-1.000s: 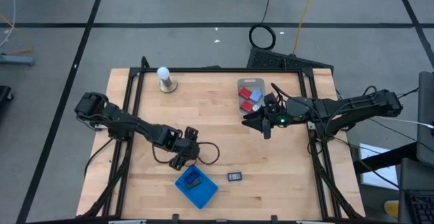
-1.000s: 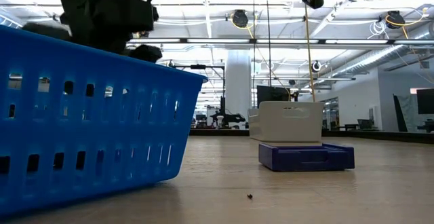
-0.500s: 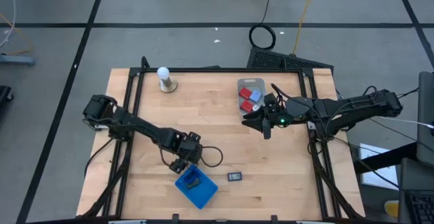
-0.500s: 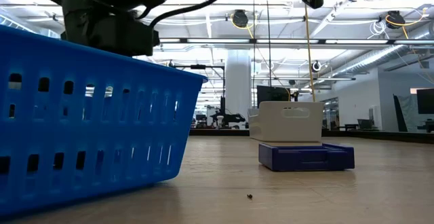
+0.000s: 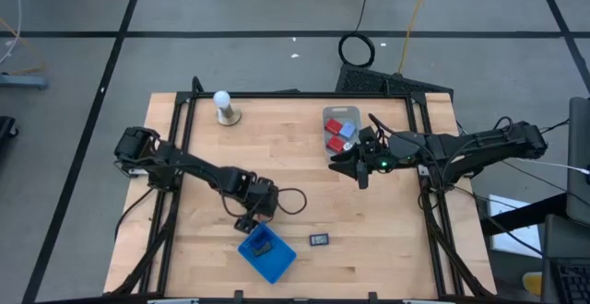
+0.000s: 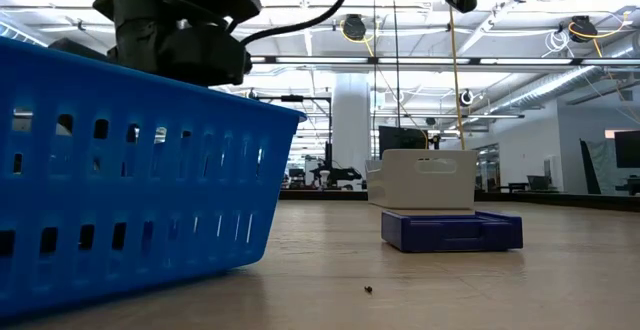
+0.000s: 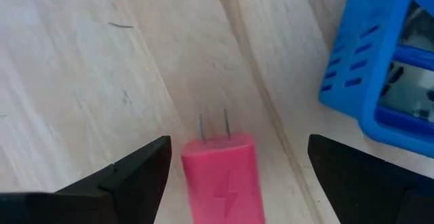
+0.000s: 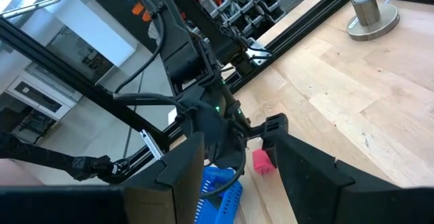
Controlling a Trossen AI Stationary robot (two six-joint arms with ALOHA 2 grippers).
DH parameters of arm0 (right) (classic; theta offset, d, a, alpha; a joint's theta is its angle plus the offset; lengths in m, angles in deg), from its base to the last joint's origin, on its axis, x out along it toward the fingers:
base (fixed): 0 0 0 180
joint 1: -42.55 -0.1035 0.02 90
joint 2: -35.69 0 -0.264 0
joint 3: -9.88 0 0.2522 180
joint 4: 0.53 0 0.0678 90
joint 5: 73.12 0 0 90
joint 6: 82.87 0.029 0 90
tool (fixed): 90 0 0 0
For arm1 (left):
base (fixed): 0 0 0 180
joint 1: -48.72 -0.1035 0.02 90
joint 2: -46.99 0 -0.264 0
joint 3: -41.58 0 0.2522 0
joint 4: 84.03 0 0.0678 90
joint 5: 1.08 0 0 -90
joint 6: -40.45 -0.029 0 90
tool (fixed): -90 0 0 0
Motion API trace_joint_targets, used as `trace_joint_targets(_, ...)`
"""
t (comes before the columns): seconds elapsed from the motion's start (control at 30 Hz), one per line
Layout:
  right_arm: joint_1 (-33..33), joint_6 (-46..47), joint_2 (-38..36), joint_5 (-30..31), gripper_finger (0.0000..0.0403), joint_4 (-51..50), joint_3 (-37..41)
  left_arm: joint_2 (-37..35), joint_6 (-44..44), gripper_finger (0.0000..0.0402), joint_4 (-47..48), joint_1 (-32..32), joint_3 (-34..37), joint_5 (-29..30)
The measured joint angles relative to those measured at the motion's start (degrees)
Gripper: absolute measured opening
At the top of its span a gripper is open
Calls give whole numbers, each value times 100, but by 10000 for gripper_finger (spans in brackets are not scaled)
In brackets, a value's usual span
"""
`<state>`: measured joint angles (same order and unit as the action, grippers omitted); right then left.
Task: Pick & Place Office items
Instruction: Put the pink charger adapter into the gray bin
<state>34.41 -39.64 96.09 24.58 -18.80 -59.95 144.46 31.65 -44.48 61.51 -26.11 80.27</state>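
Observation:
A pink charger plug with two metal prongs lies flat on the wooden table, just left of the blue basket. My left gripper hangs over it, pointing steeply down and open, one finger on either side of the plug with a gap on both. A small dark flat rectangle lies on the table right of the basket. My right gripper waits high over the table's right half beside the grey bin, its fingers apart with nothing between them.
The grey bin holds red and pale blue pieces. A white ball on a round stand stands at the far left. The basket's wall rises close beside my left gripper's finger. Bare wood lies across the table's middle.
My left gripper has sunk toward the table, rolling at the wrist, and stays open. The right arm has kept still.

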Motion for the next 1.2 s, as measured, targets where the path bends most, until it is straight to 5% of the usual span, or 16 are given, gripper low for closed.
trace_joint_targets(0.63, -100, -26, 0, -24, 171, 1, 0, -31, 801, 345, -300, -104, 439, 100)
trace_joint_targets(0.77, -99, -43, 0, -24, 171, 5, 0, -20, 896, 303, -483, -114, 449, 116)
trace_joint_targets(1.0, -99, -43, 0, -24, 171, 32, 0, -12, 782, 151, -425, -119, 457, 183)
trace_joint_targets(1.2, -99, -46, 0, -24, 171, 156, 0, -13, 776, 149, -424, -118, 457, 164)
